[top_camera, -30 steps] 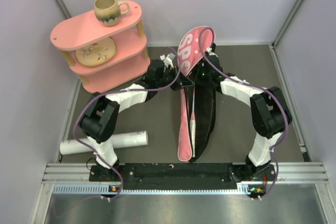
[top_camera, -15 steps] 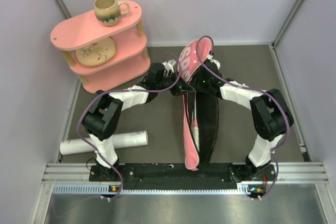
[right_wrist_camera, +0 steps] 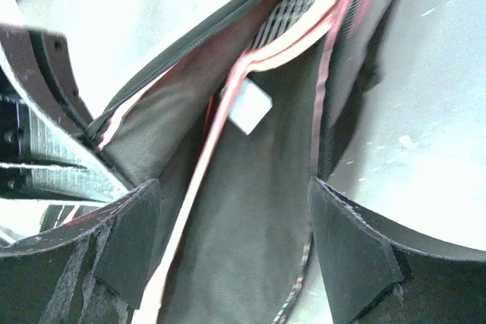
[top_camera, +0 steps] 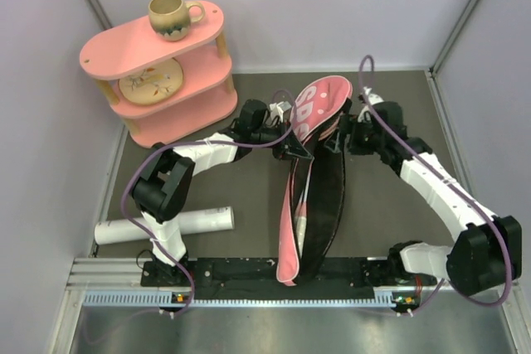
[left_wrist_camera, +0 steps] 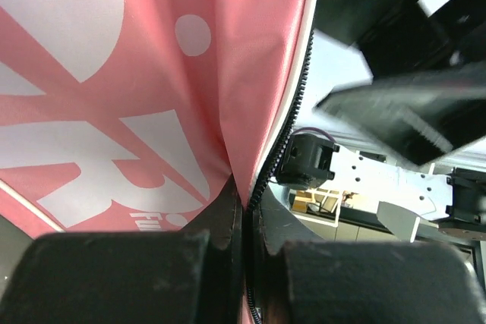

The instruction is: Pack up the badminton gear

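Dark worktop [top_camera: 390,196], pale walls [top_camera: 332,6]; pink shelf [top_camera: 124,51] bore mug [top_camera: 170,16]; white tube [top_camera: 199,220] lay near.
Left pincer [left_wrist_camera: 243,202] clenched bag [top_camera: 319,101]; right pincer [right_wrist_camera: 235,218] stood released.

We are looking into a robotics lab cell: plain pale wall panels [top_camera: 348,6] box in a dark tabletop [top_camera: 249,188], an aluminium rail [top_camera: 99,273] along its near edge carries the left arm [top_camera: 203,153] and right arm [top_camera: 431,184], both trailing purple cables [top_camera: 124,196].

Bright even light, soft shadows, top view sharp, right wrist view blurred, glaring white behind pink bag [right_wrist_camera: 250,218]
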